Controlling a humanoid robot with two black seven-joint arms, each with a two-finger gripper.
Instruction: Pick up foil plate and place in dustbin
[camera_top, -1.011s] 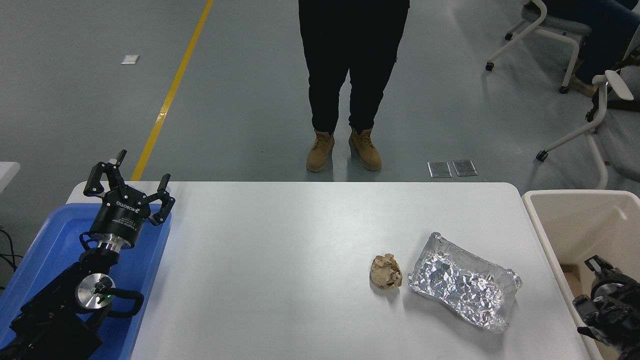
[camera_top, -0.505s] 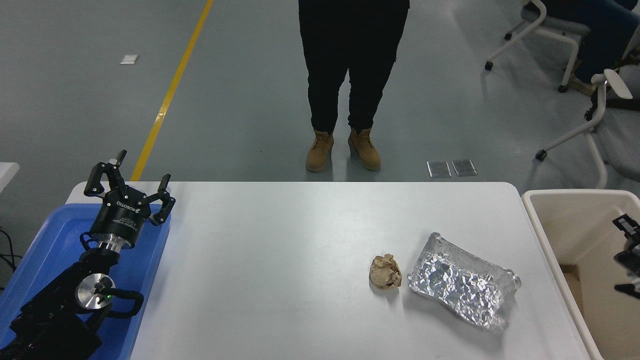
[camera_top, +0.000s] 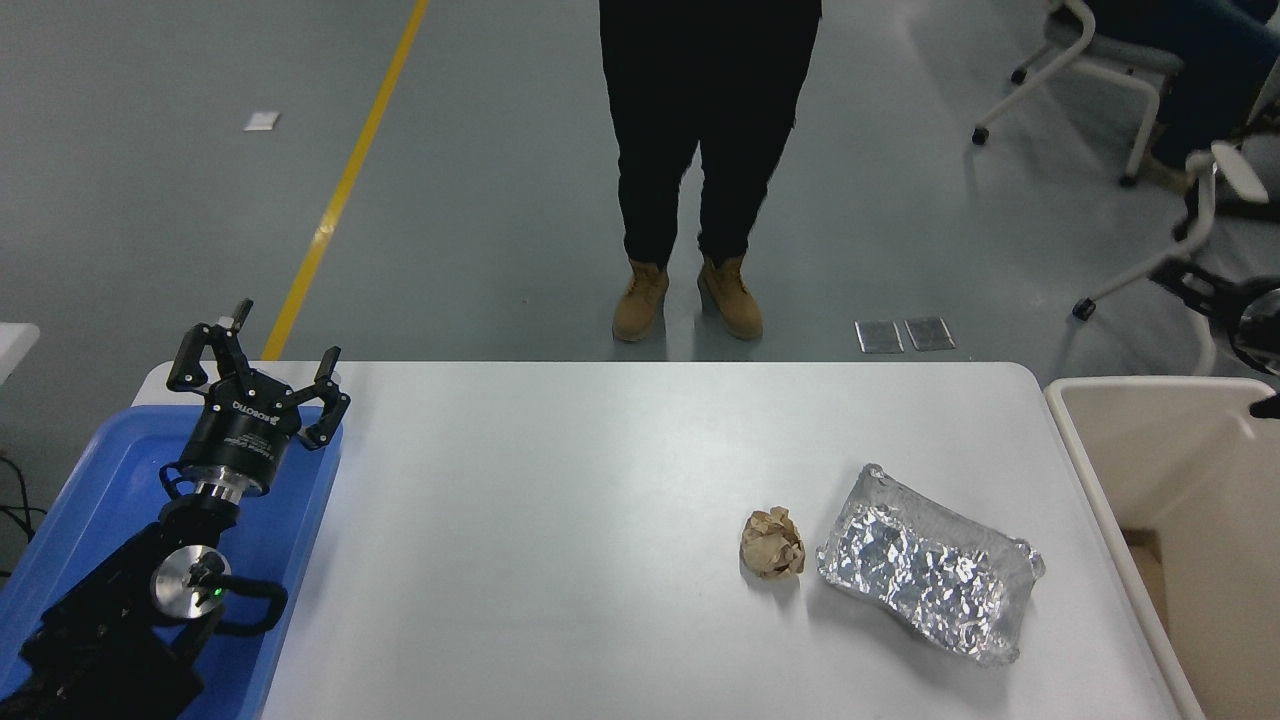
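The foil plate (camera_top: 930, 577), a shiny crinkled silver tray, lies on the white table (camera_top: 560, 520) at the right front. The cream dustbin (camera_top: 1165, 450) stands just off the table's right edge, right of the plate. My right gripper (camera_top: 1222, 297) shows only partly at the picture's right edge, high above the dustbin's far rim and well away from the plate; most of it is cut off. My left gripper (camera_top: 262, 352) is parked open over the blue tray at the lower left, holding nothing.
A crumpled brown paper ball (camera_top: 772, 543) sits just left of the foil plate. A blue tray (camera_top: 90, 490) lies under the left arm. A person (camera_top: 705, 150) in tan boots stands beyond the far edge. White chairs (camera_top: 1120, 60) stand at the upper right.
My right gripper has risen from low inside the dustbin at the lower right to the right edge above its far rim. Foil plate, paper ball and left arm have stayed put.
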